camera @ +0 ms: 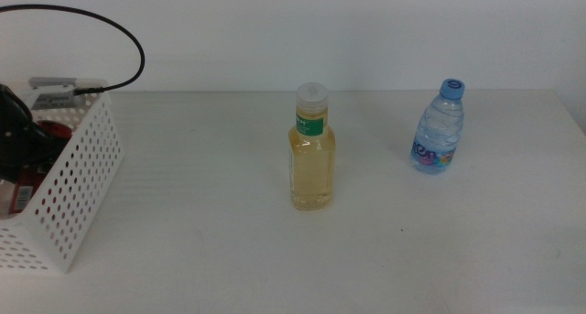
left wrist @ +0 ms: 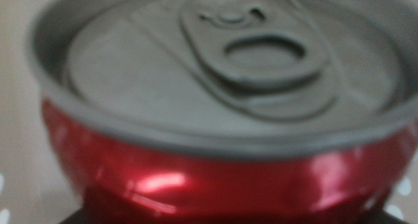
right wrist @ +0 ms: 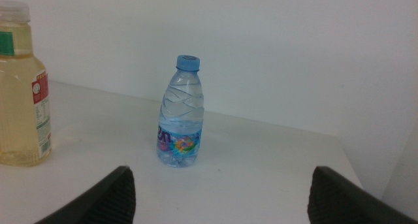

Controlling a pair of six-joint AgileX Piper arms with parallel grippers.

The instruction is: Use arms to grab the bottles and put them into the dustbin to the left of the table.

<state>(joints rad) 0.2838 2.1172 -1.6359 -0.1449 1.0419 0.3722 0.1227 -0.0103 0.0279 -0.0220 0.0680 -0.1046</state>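
Standing upright near the middle of the table [camera: 220, 259] is the yellow bottle [camera: 312, 149], white cap on top and a green band round its neck, and off to its right, well apart and a little further back, stands the water bottle [camera: 439, 128] with its blue cap. Both are on their bases, nothing touching them. At the left edge sits the bin [camera: 69, 200], a white basket with rows of small holes in its walls, and the left arm [camera: 14, 122] is down inside it, a dark mass with a black cable [camera: 110, 26] looping up behind. Through the wall and over the rim I can make out a patch of red, the can [camera: 27, 181], low in the bin beside that arm. The left wrist camera is filled by the can's silver top and pull tab, with the red shoulder below it, very close and blurred; the jaws themselves do not show there, so I cannot tell whether that claw grips the can or is spread. The right gripper [right wrist: 222, 191] waits off the near right side, out of the overhead picture; its two dark jaws stand wide apart with nothing between them, and past them the water bottle is in plain sight with the yellow bottle off to one side.
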